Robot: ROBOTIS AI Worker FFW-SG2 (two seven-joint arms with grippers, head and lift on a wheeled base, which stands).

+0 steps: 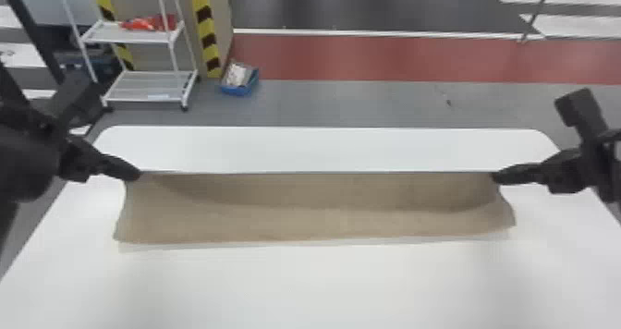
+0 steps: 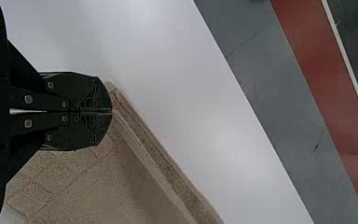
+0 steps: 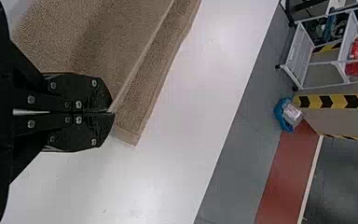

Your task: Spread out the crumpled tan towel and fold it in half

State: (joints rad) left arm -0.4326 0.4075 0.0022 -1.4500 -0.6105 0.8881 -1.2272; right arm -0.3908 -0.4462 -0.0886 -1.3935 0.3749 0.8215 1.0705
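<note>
Left gripper [image 1: 134,173]: jaws together, clamped on a corner of the tan towel [image 1: 314,226], left of centre in frame. Right gripper [image 1: 499,176]: same, jaws together on another towel corner, right of centre. Both black, flat, blunt round-nosed tips in the wrist views.

Towel spans mid-frame between them as a wide, shallow strip. Top edge straight and taut, jaw to jaw; darker, curved shaded band under it, then a paler band down to a slightly bowed bottom edge. Fine nubby weave up close, boxy crease lines near the left gripper, hemmed border. Right-hand side edge flares out at lower right.

Counter [image 1: 305,289] is smooth, matte white, rounded far corners, fills the lower frame, faint shadow along the towel's bottom edge.

Beyond it: grey floor [image 1: 369,104], red floor band [image 1: 392,57]. Upper left: white thin-framed rack [image 1: 148,92], crinkled red item [image 1: 148,23] on its upper shelf, yellow-black striped edging [image 1: 203,21], blue bin [image 1: 238,91] on the floor beside the rack.
</note>
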